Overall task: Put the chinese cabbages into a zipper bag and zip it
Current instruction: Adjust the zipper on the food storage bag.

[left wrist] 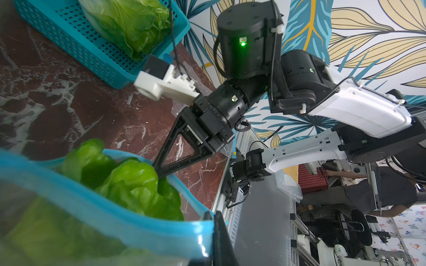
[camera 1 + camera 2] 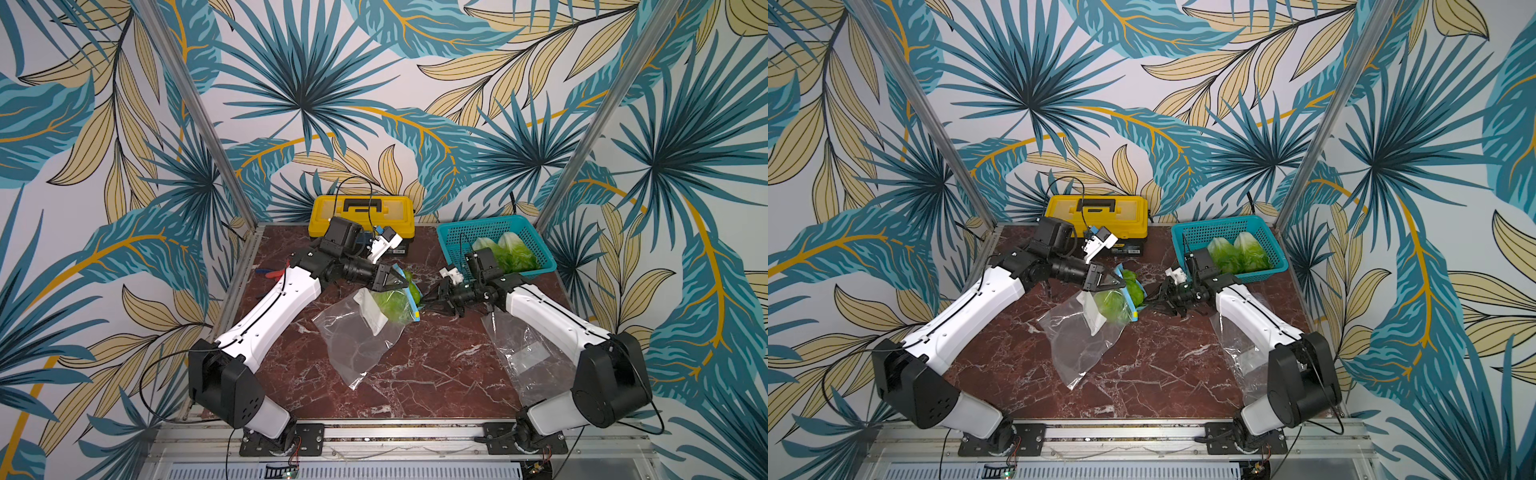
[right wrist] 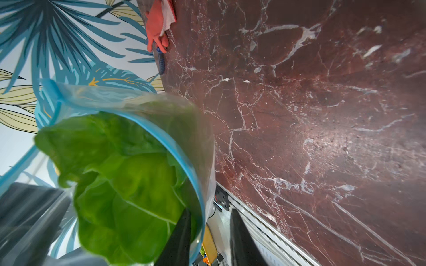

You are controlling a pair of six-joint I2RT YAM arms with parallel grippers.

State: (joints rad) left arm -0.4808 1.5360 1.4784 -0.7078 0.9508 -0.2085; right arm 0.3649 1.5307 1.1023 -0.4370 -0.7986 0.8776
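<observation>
A clear zipper bag [image 2: 357, 336] [image 2: 1077, 345] with a blue zip rim [image 1: 115, 214] [image 3: 184, 165] lies mid-table. One chinese cabbage [image 2: 395, 301] [image 2: 1113, 301] [image 1: 138, 184] [image 3: 129, 184] sits in its mouth, with green leaves poking out. Two more cabbages [image 2: 505, 249] [image 2: 1237, 251] [image 1: 129, 23] lie in the teal basket [image 2: 536, 253]. My left gripper [image 2: 409, 282] [image 2: 1124, 284] [image 1: 213, 214] is shut on the blue rim and holds the mouth up. My right gripper [image 2: 424, 297] [image 2: 1148, 298] [image 3: 211, 211] is open at the opposite side of the mouth. One finger is inside by the leaves, the other outside.
A yellow toolbox [image 2: 361, 212] stands at the back behind the left arm. A second clear plastic bag [image 2: 528, 357] lies under the right arm. A red glove and a blue-handled tool [image 2: 270, 273] [image 3: 156, 30] rest at the table's left edge. The basket [image 1: 92, 53] fills the back right corner.
</observation>
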